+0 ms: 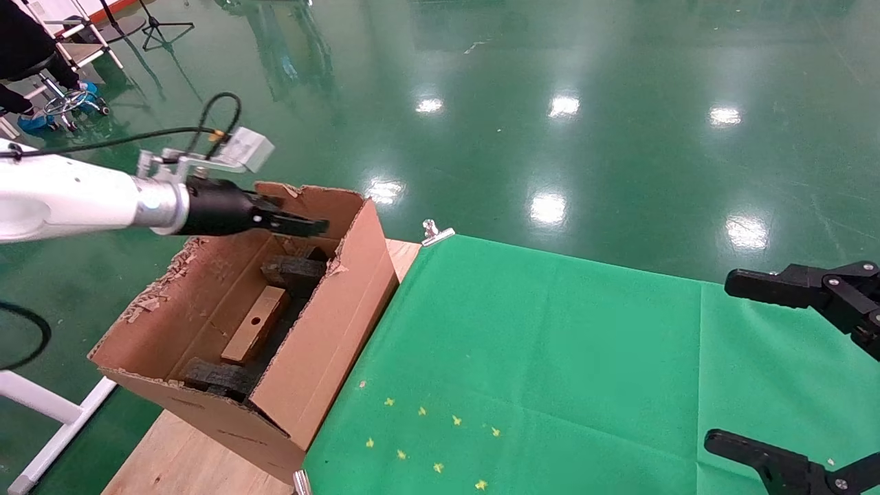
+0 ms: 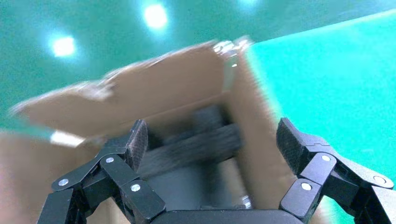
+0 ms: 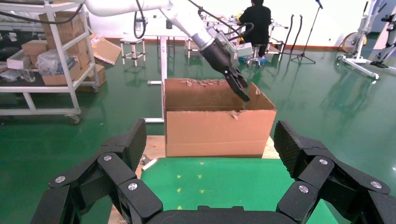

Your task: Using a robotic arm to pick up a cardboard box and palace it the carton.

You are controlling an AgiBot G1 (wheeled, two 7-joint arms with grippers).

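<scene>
The thin cardboard box [image 1: 256, 324] lies flat inside the carton [image 1: 330, 323], its round hole facing up, between black foam blocks [image 1: 295, 271]. The carton has torn flaps and stands on the table's left end. My left gripper [image 1: 309, 223], on the white arm, hovers over the carton's far end, open and empty. In the left wrist view its jaws [image 2: 212, 128] stand wide apart over a foam block [image 2: 191, 147]. The right wrist view shows the carton [image 3: 217, 130] and the left gripper [image 3: 240, 91] above it. My right gripper [image 1: 729, 361] is open and empty at the far right.
A green cloth [image 1: 550, 357] with small yellow marks [image 1: 426, 440] covers the table to the right of the carton. Bare wood [image 1: 179, 460] shows under the carton. A metal clip [image 1: 435, 232] holds the cloth's far corner. Shelving [image 3: 46, 56] and a seated person [image 3: 256, 21] are far behind.
</scene>
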